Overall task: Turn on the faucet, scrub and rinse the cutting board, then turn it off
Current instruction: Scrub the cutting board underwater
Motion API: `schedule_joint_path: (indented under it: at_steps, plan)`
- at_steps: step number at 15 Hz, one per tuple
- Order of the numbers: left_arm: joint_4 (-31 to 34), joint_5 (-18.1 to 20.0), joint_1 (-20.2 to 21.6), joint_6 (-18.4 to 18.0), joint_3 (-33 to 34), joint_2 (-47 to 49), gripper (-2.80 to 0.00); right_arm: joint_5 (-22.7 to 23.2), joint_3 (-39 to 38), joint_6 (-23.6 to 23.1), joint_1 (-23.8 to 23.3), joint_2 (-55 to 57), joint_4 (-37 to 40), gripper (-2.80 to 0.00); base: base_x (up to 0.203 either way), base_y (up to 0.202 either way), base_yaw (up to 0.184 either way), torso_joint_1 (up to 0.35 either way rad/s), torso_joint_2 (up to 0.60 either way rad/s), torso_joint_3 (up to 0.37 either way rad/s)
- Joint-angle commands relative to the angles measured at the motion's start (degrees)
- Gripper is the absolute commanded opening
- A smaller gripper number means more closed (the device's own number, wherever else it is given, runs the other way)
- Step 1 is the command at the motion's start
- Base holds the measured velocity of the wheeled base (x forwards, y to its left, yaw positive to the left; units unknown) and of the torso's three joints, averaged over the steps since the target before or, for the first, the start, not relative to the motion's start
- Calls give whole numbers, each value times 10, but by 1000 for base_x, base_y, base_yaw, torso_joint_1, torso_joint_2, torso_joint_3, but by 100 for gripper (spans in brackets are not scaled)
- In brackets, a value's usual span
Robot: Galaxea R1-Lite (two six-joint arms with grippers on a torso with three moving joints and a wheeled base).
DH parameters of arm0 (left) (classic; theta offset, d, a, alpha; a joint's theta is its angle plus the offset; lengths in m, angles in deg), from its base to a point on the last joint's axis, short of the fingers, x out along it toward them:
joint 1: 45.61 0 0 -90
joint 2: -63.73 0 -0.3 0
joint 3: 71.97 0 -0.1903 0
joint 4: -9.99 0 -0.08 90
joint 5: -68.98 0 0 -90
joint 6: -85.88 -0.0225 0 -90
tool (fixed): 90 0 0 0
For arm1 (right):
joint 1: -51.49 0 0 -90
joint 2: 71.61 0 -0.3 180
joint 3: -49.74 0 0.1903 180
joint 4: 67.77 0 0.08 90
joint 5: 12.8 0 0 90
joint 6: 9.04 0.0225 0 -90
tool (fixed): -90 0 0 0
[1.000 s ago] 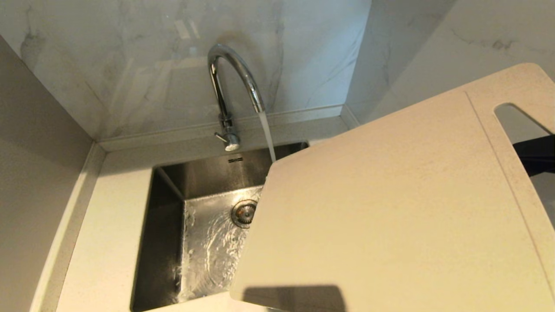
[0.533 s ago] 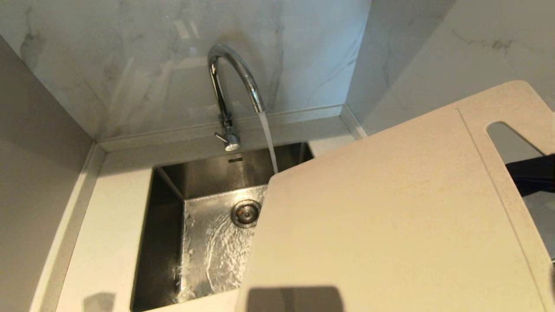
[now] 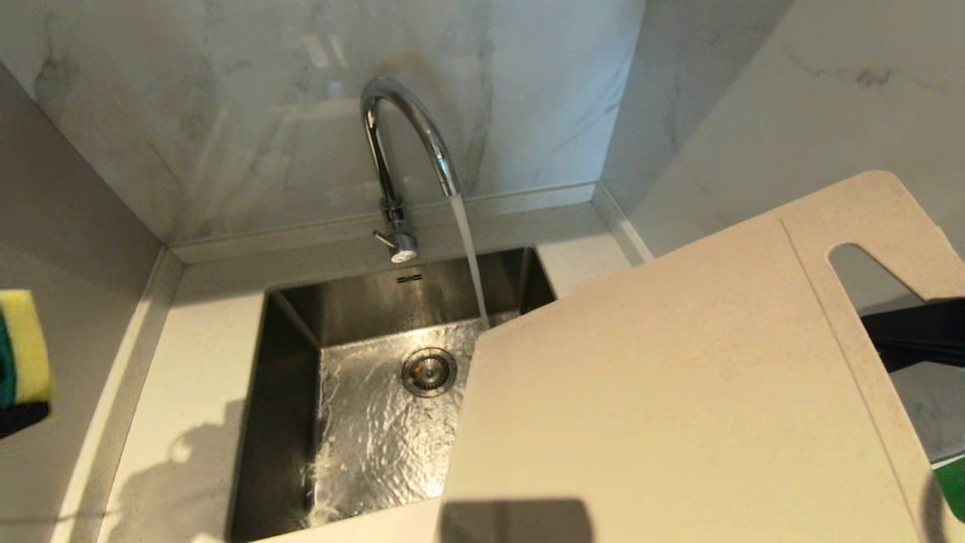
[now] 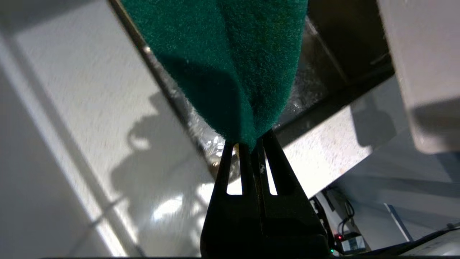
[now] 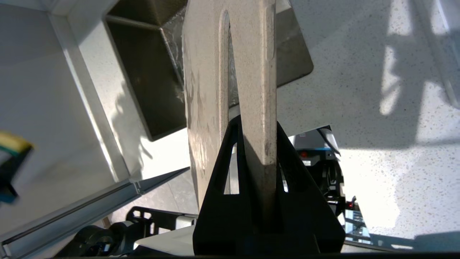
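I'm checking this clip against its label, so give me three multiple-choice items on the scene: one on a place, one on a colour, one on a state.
1. Where does the sponge show in the head view?
A. far left edge
B. inside the sink
C. on the cutting board

2. What colour is the sponge's scouring face?
A. red
B. dark green
C. white

3. What is the faucet doing?
A. shut off
B. running
C. hidden by the board

Answers:
1 A: it sits at the left edge, held by the left pincer.
2 B: the left wrist view shows green fibre; the head view adds a yellow layer.
3 B: a stream falls into the sink beside the cutting board, which the right pincer clamps.
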Motion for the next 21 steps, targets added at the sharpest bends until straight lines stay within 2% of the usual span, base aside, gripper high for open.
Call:
schedule_joint_path:
  at_steps: [1, 3, 5, 7, 11, 14, 18, 21]
  plan:
    - [-1, 11, -33, -3, -103, 148, -280, 1, 0, -2, 0, 12, -2, -280, 0, 0, 0, 0, 0, 0]
    - [4, 17, -88, 3, -194, 235, -280, 1, -1, -5, 0, 21, -1, -280, 0, 0, 0, 0, 0, 0]
    - [21, 20, -175, 22, -280, 307, -280, -1, 0, -9, 1, 27, -1, -280, 0, 0, 0, 0, 0, 0]
    - [53, 26, -222, 31, -347, 361, -280, 0, 1, -10, 1, 28, -2, -280, 0, 0, 0, 0, 0, 0]
    - [163, 67, -289, 35, -494, 456, -280, 0, 0, -8, 0, 28, -1, -280, 0, 0, 0, 0, 0, 0]
    - [256, 91, -320, 27, -588, 527, -280, 1, -2, -8, 1, 34, -1, -280, 0, 0, 0, 0, 0, 0]
    - [323, 95, -372, 24, -672, 581, -280, 2, -1, -8, 1, 43, -2, -280, 0, 0, 0, 0, 0, 0]
    - [335, 94, -421, 18, -700, 611, -280, 2, -1, -7, 1, 46, -2, -280, 0, 0, 0, 0, 0, 0]
